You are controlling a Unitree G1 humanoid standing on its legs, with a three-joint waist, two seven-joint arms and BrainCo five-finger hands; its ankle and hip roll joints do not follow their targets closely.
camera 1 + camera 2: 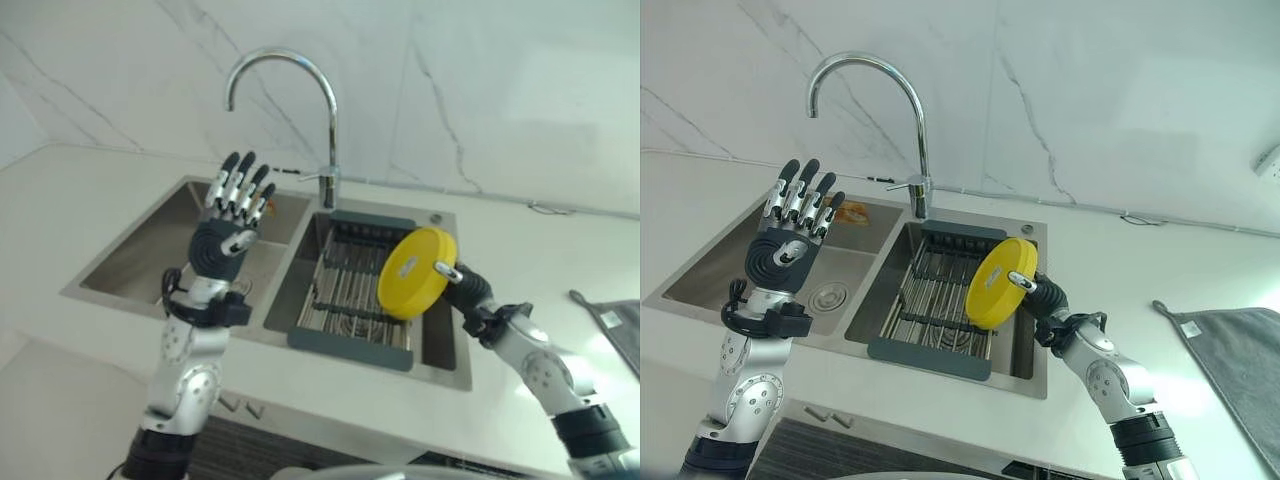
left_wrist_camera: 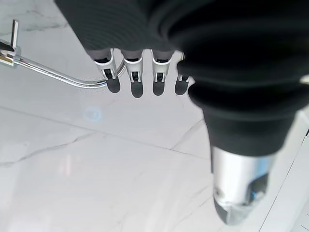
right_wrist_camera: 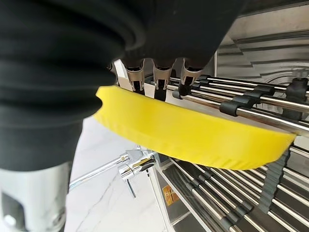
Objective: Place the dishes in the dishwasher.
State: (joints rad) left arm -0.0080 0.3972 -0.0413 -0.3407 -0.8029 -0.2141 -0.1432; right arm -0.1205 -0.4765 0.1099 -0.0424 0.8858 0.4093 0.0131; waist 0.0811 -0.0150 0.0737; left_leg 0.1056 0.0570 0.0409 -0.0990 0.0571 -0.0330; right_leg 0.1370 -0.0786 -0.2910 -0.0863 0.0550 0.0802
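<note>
My right hand (image 1: 458, 279) holds a yellow plate (image 1: 414, 272) on edge above the right side of the sink, over a dark-framed wire dish rack (image 1: 350, 300). Its fingers (image 3: 157, 77) grip the plate (image 3: 193, 130) from behind and the thumb (image 1: 1023, 281) presses its face. My left hand (image 1: 232, 215) is raised over the left sink basin with its fingers (image 2: 135, 79) straight and spread, holding nothing.
A double steel sink (image 1: 170, 240) is set in a white counter, with a tall curved tap (image 1: 300, 75) behind it. A grey cloth (image 1: 1240, 350) lies on the counter at the right. A marble wall rises at the back.
</note>
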